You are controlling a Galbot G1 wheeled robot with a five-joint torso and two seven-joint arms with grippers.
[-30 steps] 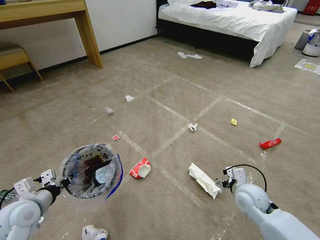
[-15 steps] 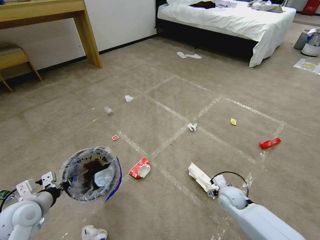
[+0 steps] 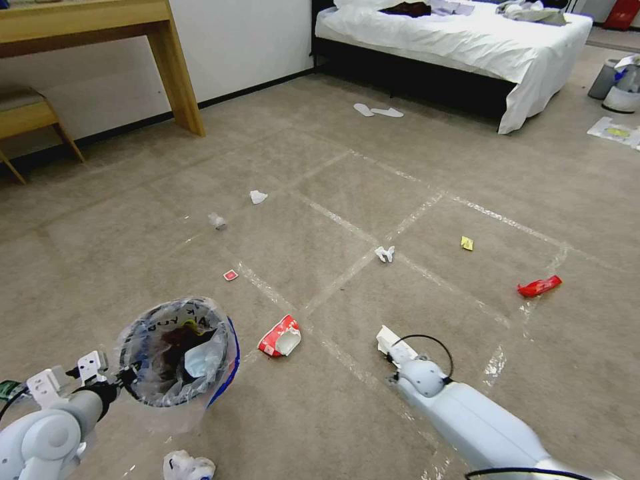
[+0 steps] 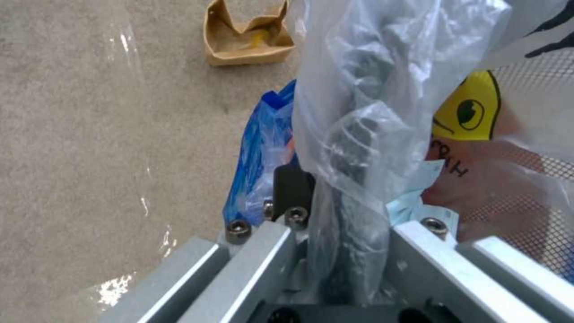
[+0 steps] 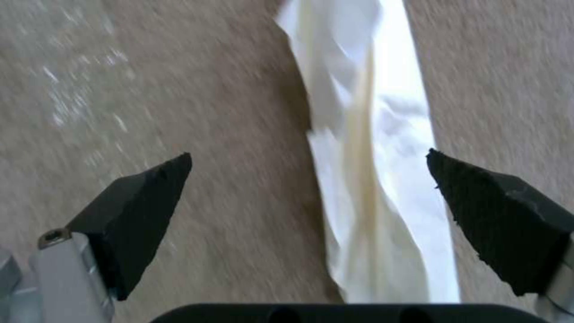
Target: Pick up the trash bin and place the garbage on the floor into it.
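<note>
A small round trash bin (image 3: 175, 353), lined with a crinkly clear bag printed with black letters and showing blue plastic at its side, hangs above the beige carpet (image 3: 320, 200) at the robot's left. Inside sit dark scraps and a pale blue mask. The left gripper (image 3: 127, 377) pinches the bin's bag-wrapped rim, fingers pressed on the plastic in the left wrist view (image 4: 353, 179).

To the right, a long, creased white paper bag (image 5: 371, 157) lies flat on the carpet beside a strip of shiny tape. The right arm reaches forward and down, its wrist covering most of the bag in the head view. The right gripper (image 5: 311, 179) hovers directly over the bag, black fingertips (image 5: 143, 193) spread wide, one on either side of it.

A torn red-and-white paper cup (image 3: 280, 337) rests between bin and bag. A red wrapper (image 3: 540, 286) lies well apart, farther right.
</note>
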